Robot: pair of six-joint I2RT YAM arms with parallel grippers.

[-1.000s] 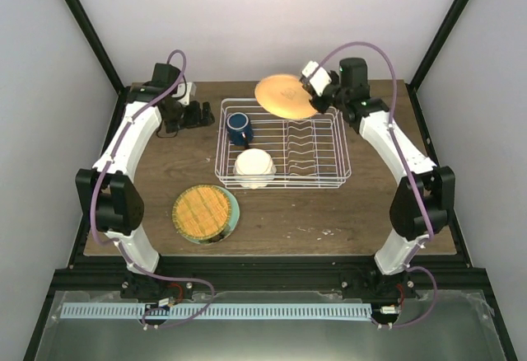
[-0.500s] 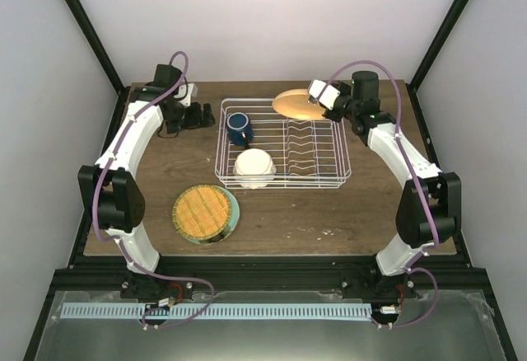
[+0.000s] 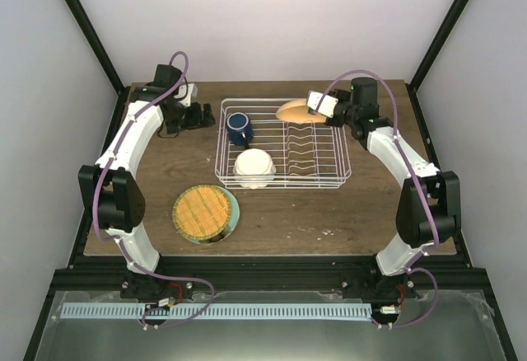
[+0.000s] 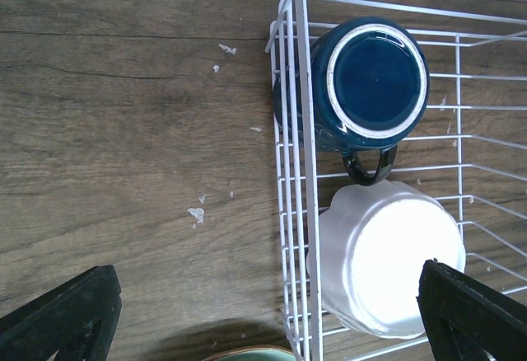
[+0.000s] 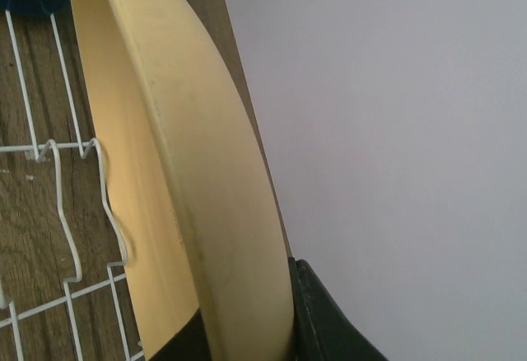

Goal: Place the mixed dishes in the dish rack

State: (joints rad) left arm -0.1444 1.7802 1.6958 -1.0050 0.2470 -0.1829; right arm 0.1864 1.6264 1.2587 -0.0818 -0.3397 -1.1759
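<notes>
My right gripper (image 3: 319, 105) is shut on the rim of the round orange-yellow plate (image 3: 298, 112), which it holds tilted over the back edge of the white wire dish rack (image 3: 329, 181). In the right wrist view the plate (image 5: 189, 171) stands nearly edge-on beside the rack's tines (image 5: 74, 213), pinched in my gripper (image 5: 247, 340). The dark blue mug (image 3: 240, 128) (image 4: 375, 81) and the white scalloped dish (image 3: 254, 167) (image 4: 395, 266) sit in the rack's left part. The mint-green plate (image 3: 235, 213) lies on the table in front of the rack. My left gripper (image 3: 200, 114) (image 4: 268, 316) is open and empty, left of the rack.
A round yellow woven mat (image 3: 202, 211) covers most of the green plate, hiding any mark on it. The rack's wire wall (image 4: 300, 171) runs close under my left gripper. Bare wooden table (image 3: 379, 204) lies right of the rack and in front of it.
My right arm has lowered the orange-yellow plate toward the rack's back edge and turned it from nearly flat to more edge-on. The left arm has not moved.
</notes>
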